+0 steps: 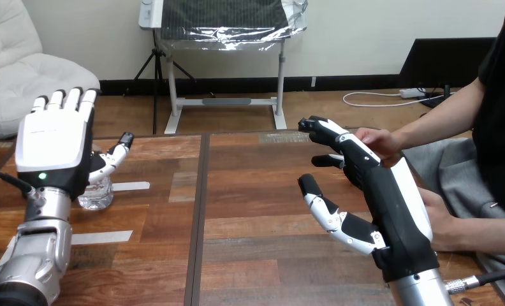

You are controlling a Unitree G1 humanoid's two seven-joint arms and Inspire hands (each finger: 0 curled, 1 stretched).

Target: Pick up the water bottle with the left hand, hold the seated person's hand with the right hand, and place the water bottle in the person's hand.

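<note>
A clear water bottle (98,193) stands on the wooden table (256,191) at the left, mostly hidden behind my left hand (51,148). That hand is raised with its back toward me, fingers straight up and thumb spread to the right, open in front of the bottle. At the right my right hand (393,201) reaches forward, open, with fingers bent and thumb out to the left. The person's hand (379,140) rests just beyond those fingers, touching or right beside them; I see nothing curled round it. A second hand of the person (442,226) lies behind my right palm.
Two strips of pale tape (130,186) (102,237) lie on the table near the bottle. A dark seam (199,217) runs down the table's middle. The person's forearm (441,121) comes in from the right.
</note>
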